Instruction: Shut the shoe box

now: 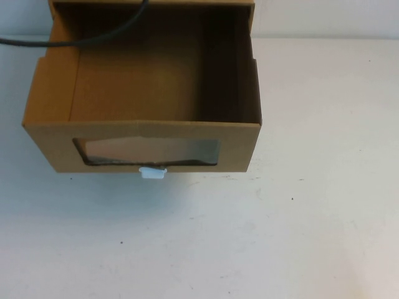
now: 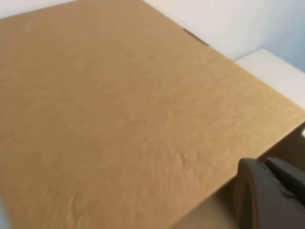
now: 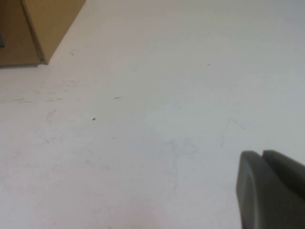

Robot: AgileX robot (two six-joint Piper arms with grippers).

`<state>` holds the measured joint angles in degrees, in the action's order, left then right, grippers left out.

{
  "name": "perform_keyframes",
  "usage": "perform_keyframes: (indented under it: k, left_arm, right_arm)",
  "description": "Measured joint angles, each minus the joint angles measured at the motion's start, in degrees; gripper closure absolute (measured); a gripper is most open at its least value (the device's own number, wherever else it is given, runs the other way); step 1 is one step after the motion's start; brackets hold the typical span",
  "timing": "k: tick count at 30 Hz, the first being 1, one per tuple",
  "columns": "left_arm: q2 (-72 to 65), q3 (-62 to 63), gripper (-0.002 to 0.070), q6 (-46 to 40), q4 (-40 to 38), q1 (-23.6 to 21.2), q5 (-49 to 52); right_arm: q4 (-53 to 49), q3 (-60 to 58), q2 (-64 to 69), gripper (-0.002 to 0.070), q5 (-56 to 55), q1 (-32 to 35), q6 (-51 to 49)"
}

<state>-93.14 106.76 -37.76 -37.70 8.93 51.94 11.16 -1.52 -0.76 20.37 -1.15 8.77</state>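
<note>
shoe box (image 1: 143, 93) drawer open; left tool (image 2: 269, 195) apparently above it, right tool (image 3: 269, 188) over table (image 3: 157, 119).

Soft even overhead light, dim shadow inside the shoe box (image 1: 149, 81), mild blur in both wrist views

white table (image 1: 324, 205) | carries: shoe box (image 1: 149, 81), drawer apparently open

1. We see a white table (image 1: 324, 205) filling most of the high view, its surface matte and lightly scuffed, with a few small dark specks
2. Behind its far edge rises a pale wall (image 1: 324, 17), perhaps faintly bluish
3. We find the light soft and even, with a dim shadow on the table near the middle
</note>
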Motion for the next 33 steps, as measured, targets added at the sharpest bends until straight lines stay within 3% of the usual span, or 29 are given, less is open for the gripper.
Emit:
perform_keyframes:
  k: [7, 14, 27, 33]
  left_arm:
    - [-17.2, 21.6, 0.068, 3.2, -5.4, 0.0, 9.6]
    - [-26.2, 32.1, 0.068, 5.7, -5.7, -1.2, 14.7]
    - [-30.6, 32.3, 0.068, 7.3, -6.1, -5.3, 16.4]
    - [-30.7, 32.7, 0.068, 7.0, -6.9, -5.5, 17.3]
  right_arm:
    - [0.0, 0.0, 0.0, 0.0689, 0.0, 0.0, 0.0]
    - [1.8, 0.0, 0.0, 0.0689, -0.4, 0.0, 0.0]
    - [45.2, 0.0, 0.0, 0.0689, -17.7, 0.0, 0.0]
    - [49.7, 3.5, 0.0, 0.0689, -6.2, 0.0, 2.9]
